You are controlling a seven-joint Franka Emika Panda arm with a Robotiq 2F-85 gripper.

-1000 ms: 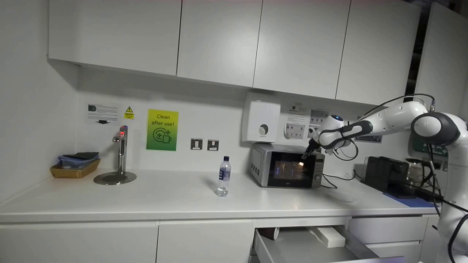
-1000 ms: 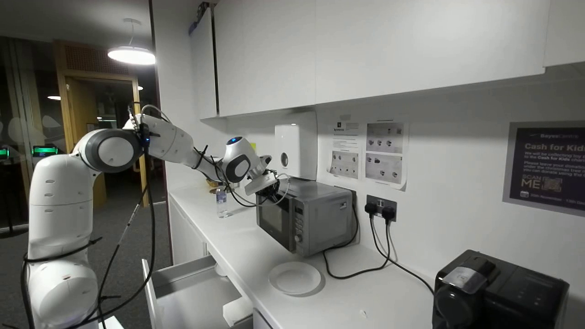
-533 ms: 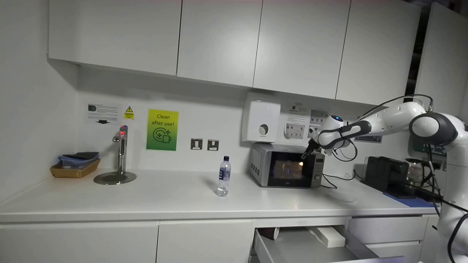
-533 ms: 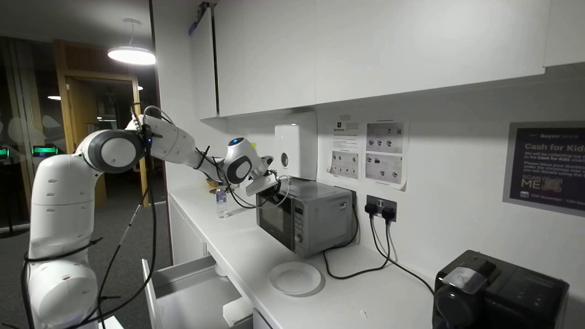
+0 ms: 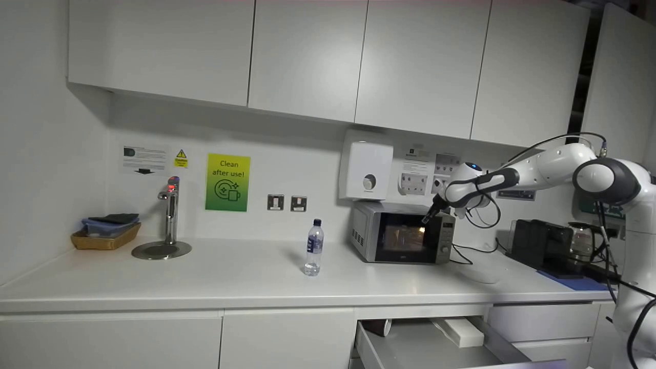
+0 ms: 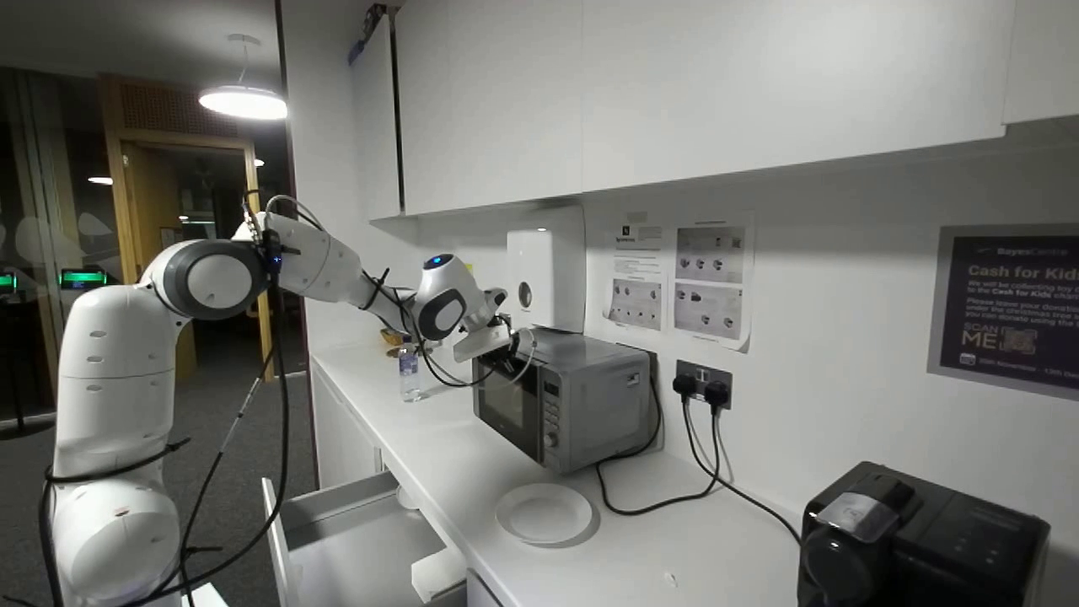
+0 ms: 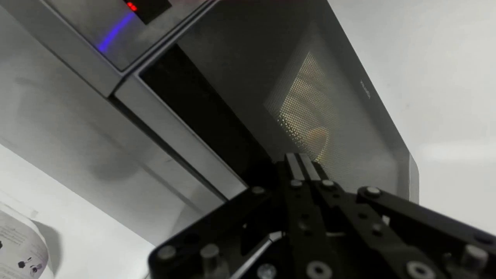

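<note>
Seemingly, I'm working at the microwave door just ahead of my empty, pinched-together claw; the next move is probably calling for gentleness.

Satin-metal microwave with glossy door on a smooth counter; near a back corner, rough woven basket and shiny metal tap; set in from the front edge, clear plastic bottle.

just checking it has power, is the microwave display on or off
On: in the wrist view, red characters glow on the display of the microwave, too blurred to read.
</note>
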